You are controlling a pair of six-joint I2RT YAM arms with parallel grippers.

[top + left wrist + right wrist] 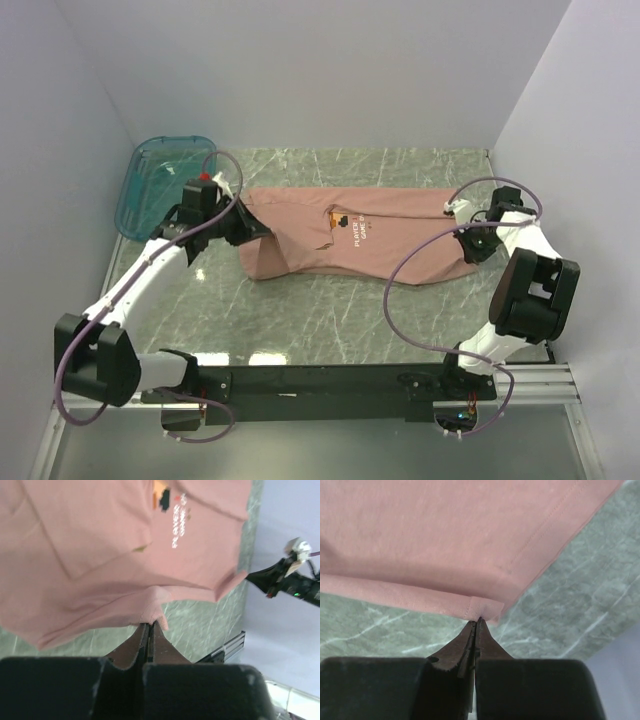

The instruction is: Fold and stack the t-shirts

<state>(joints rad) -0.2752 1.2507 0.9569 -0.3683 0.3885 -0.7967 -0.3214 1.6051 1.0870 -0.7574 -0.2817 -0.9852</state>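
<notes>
Arms stretched outward over the bench (330,300), left tool (150,626) pinched closed on edge of pink t-shirt (350,240), right tool (478,622) likewise on its hem corner

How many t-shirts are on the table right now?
1: the pink t-shirt, spread across the middle of the table. Another lying underneath it could be hidden.

Cropped t-shirt (90,555), unreadable white text (176,522)
It was cut off by both wrist views' edges; the lettering was too blurred to be read.
</notes>
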